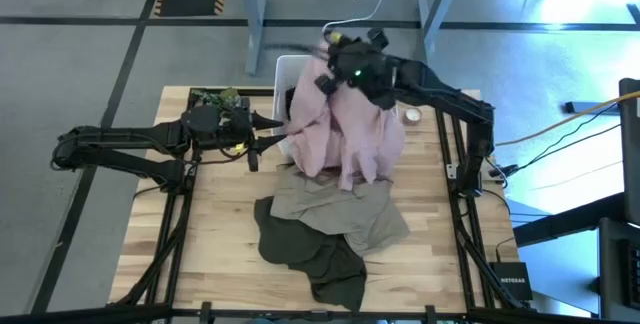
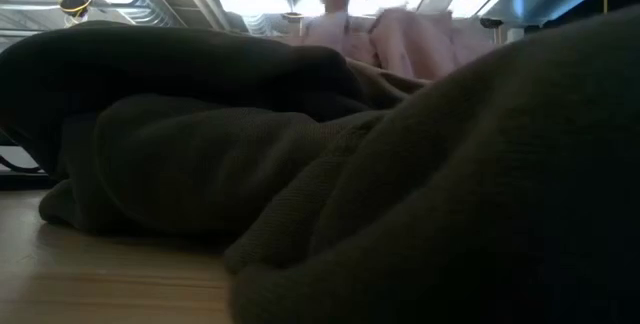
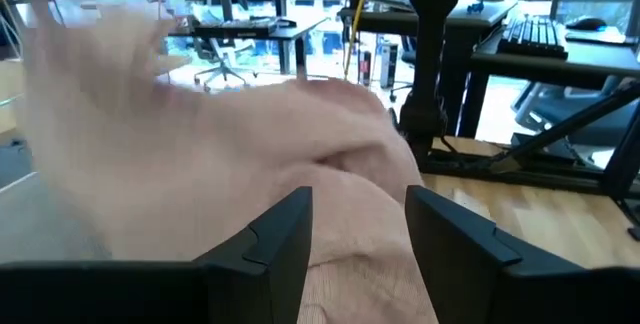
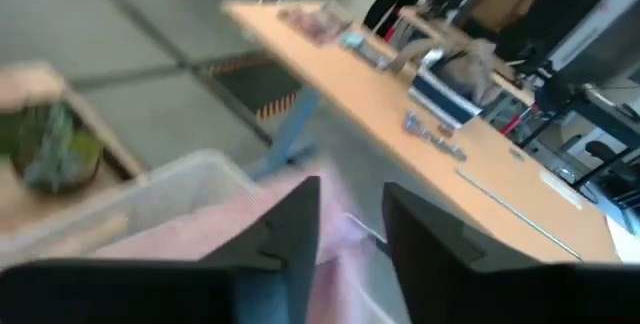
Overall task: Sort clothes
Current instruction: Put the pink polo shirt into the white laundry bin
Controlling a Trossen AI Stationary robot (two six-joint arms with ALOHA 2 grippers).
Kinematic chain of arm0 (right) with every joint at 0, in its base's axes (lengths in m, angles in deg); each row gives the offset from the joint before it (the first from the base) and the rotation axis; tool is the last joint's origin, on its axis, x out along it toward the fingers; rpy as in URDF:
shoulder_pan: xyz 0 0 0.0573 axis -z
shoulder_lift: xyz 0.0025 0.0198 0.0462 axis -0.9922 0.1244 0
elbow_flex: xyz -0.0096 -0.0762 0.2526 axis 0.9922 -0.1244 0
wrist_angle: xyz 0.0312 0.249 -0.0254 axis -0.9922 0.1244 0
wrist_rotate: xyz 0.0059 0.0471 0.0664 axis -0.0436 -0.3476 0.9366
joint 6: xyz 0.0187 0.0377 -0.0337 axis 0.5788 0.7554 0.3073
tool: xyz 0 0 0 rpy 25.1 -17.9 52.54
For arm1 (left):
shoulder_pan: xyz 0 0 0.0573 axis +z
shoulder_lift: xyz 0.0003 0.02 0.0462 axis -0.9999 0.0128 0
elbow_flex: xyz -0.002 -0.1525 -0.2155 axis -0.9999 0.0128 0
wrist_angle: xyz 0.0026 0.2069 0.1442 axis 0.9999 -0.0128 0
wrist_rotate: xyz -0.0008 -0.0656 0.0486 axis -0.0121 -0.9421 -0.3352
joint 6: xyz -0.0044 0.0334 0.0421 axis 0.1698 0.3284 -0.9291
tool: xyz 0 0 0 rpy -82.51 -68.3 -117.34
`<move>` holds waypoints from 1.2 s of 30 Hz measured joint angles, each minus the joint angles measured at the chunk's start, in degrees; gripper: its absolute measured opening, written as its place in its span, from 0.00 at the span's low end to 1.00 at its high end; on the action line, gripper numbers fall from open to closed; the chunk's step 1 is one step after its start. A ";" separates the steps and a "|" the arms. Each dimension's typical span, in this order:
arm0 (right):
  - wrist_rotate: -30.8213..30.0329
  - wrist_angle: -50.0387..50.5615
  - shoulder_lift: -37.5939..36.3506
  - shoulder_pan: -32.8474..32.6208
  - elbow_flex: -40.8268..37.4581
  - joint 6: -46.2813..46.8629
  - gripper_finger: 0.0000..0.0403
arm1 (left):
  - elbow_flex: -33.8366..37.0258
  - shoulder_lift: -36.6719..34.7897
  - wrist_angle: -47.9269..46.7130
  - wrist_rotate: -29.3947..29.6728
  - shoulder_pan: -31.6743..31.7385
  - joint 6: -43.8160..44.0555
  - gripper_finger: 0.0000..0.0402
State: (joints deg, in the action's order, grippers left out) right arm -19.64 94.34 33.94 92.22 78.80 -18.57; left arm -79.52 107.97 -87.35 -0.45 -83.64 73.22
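A pale pink garment is held up over the white bin at the table's far edge, and its lower part hangs down toward the khaki-tan garment. My right gripper is opening on its top. My left gripper is part open at its left edge. The khaki-tan garment lies spread on the table, partly over a dark olive garment nearer the front edge. The olive cloth fills the low view. No black garment shows. My left gripper has pink cloth beyond its two fingers, at the garment's left edge, coming level from the table's left. My right gripper is letting go of the garment's top part, from above; the cloth hangs below it, over the bin.
A small green plant stands at the far left, beside the bin. A small white round object lies at the far right. Bare wood shows at the table's left and right sides.
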 joint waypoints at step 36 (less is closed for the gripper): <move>-4.97 32.77 -6.63 -38.63 -63.77 84.69 0.56 | 0.00 0.04 -1.44 -0.13 0.04 -2.23 0.39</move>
State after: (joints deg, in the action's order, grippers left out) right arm -24.61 127.12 27.31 53.60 15.03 66.12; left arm -79.52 108.02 -88.79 -0.58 -83.59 71.00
